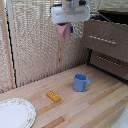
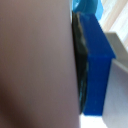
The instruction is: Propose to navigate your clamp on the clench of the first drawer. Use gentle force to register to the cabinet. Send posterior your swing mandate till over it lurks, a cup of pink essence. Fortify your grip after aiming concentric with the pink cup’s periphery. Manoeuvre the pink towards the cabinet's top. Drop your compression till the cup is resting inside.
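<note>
**Fingers clamp the pink cup aloft**

Exterior view: the fingers [image 1: 65,26] are closed on the smooth pink cup [image 1: 63,33], high above the planked tabletop [image 1: 95,102], beside the dark cabinet [image 1: 107,42]; open air below.

Wrist view: a glossy blue fingertip [image 2: 97,65] presses the cup's pale wall [image 2: 35,65].

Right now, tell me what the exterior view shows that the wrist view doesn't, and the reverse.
Only the exterior view shows the cabinet with its two drawers, a small yellow block and a white plate, with the hand raised above the table. Only the wrist view shows close up the blue fingertip pressed against the cup. Both show the pink cup held in the hand.
</note>
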Available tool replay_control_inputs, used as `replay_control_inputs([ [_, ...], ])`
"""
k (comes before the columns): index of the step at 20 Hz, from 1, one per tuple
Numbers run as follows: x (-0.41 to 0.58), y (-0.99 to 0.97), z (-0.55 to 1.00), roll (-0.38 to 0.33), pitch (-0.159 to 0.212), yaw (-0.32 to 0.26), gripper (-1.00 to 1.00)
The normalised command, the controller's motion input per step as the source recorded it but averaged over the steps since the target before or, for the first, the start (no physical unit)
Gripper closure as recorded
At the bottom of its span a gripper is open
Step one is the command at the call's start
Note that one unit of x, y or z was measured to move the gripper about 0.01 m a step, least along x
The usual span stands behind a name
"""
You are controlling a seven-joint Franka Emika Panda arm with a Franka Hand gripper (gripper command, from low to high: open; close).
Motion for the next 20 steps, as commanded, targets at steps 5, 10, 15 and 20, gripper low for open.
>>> replay_control_inputs([
  [5, 0.192, -0.17, 0.93, -0.008, 0.076, -0.289, 1.00],
  [10, 0.221, -0.30, 0.98, -0.001, 0.085, -0.254, 1.00],
  [15, 0.264, -0.63, 0.98, 0.005, 0.034, -0.155, 1.00],
  [20, 0.172, -0.99, 0.89, 0.072, -0.050, -0.012, 1.00],
])
